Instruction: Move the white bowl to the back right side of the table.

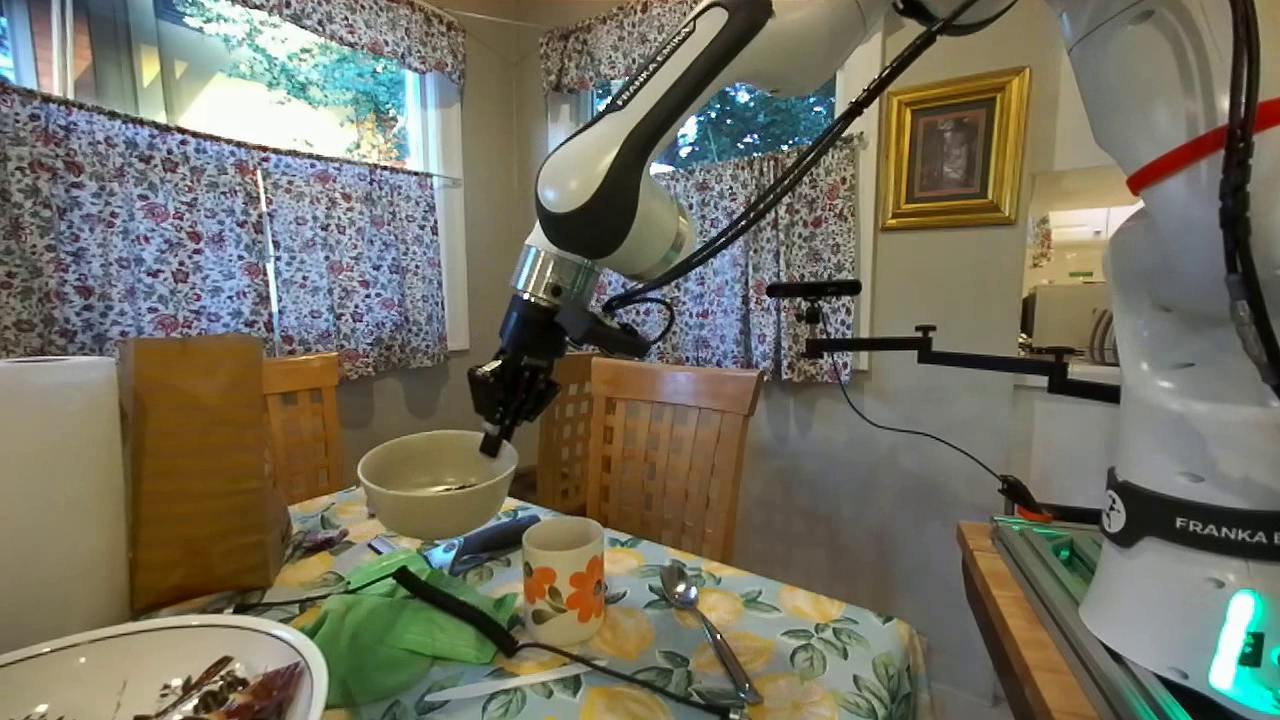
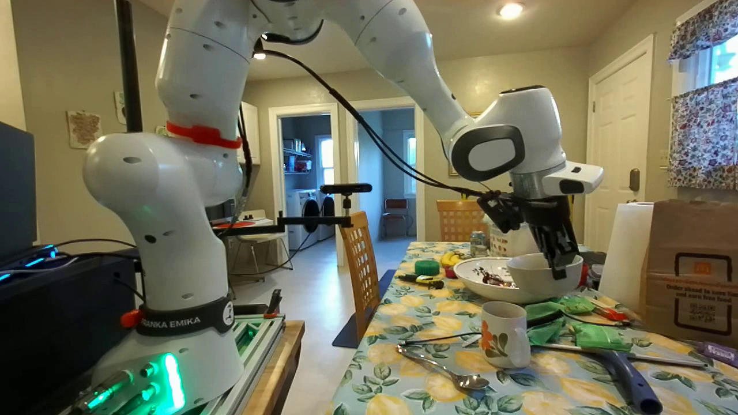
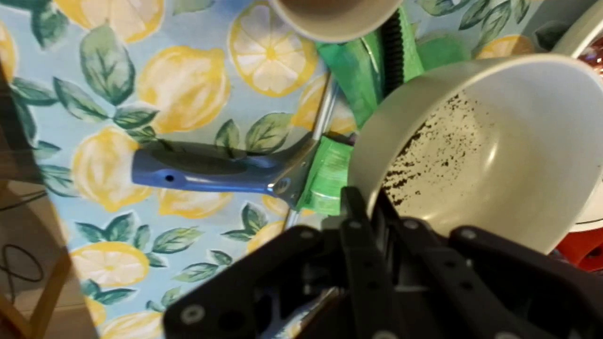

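Note:
The white bowl (image 1: 430, 505) shows in both exterior views (image 2: 533, 276) and in the wrist view (image 3: 499, 160), with dark specks on its inside. My gripper (image 1: 492, 443) is shut on its near rim, one finger inside the wall and one outside, as the wrist view shows (image 3: 370, 205). In an exterior view the gripper (image 2: 560, 271) points down at the rim. The bowl seems to be held a little above the table (image 2: 398, 340), over the green packets, slightly tilted. Its underside is hidden.
A white mug with orange flowers (image 1: 563, 580) stands close to the bowl. A spoon (image 1: 710, 630), green packets (image 1: 400, 640), a blue-handled tool (image 3: 202, 174) and a wide dish (image 2: 484, 288) lie around. A paper bag (image 2: 692, 271) and a paper towel roll (image 1: 60, 500) stand upright.

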`<state>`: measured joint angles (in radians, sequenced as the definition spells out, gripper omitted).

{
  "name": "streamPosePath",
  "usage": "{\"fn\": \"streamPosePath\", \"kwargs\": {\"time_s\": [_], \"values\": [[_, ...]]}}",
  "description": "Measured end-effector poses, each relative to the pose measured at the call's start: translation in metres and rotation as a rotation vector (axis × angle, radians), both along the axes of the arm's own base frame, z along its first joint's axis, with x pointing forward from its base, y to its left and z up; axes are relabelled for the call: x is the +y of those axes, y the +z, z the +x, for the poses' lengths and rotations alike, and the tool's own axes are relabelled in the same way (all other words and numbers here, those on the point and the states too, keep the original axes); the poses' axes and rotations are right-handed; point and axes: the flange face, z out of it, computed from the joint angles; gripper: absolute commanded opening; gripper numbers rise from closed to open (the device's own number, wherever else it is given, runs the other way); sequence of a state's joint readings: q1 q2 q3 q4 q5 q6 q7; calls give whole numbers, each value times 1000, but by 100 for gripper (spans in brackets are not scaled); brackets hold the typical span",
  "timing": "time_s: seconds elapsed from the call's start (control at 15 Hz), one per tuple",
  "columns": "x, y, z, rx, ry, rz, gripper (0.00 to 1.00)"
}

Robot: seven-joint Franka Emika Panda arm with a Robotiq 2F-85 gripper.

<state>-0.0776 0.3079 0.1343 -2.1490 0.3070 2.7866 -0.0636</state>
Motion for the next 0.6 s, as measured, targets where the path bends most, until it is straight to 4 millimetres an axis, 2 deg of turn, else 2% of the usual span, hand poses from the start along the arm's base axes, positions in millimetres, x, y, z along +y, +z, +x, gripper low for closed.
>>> {"fn": "streamPosePath", "kwargs": {"time_s": [0.27, 0.6], "values": [[-23, -5, -10, 51, -124, -20, 2], [-36, -5, -18, 68, -234, -10, 2]]}}
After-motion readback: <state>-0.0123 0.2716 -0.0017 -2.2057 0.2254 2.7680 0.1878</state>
